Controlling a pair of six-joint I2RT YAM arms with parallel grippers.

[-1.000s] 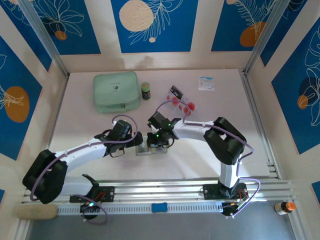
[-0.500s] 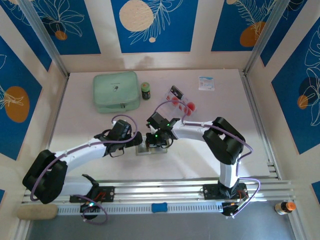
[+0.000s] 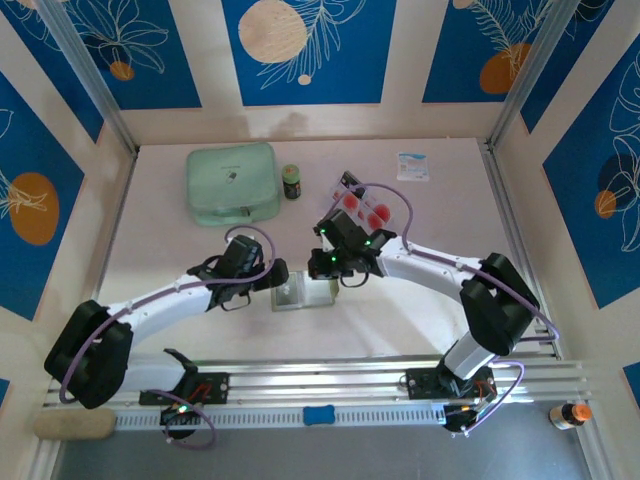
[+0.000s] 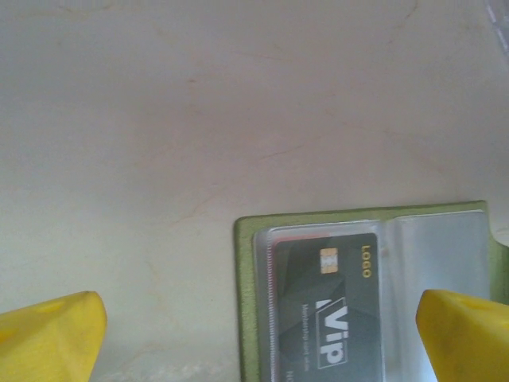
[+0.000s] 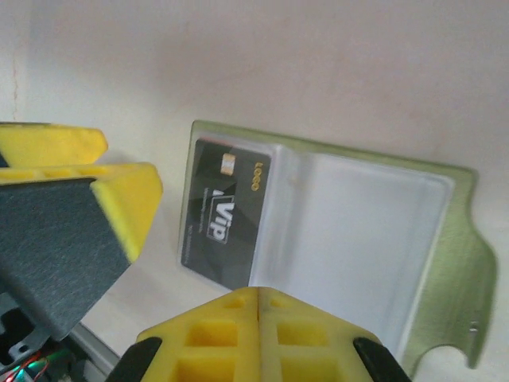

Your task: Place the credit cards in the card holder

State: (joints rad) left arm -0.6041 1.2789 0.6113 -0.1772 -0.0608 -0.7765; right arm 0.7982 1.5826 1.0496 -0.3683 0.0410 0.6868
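Card holder [image 5: 350,223] open, dark card [image 5: 225,211] inside reading "ViP", "LOGO"

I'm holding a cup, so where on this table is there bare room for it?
The widest bare patch of table lies on the right, between the white packet, the right arm and the rail. Another runs left of the green case, down to the left arm. The middle is crowded: left fingers and right fingers hang by the wallet, cards just behind.

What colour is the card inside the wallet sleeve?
The card is black; left wrist view shows it best.
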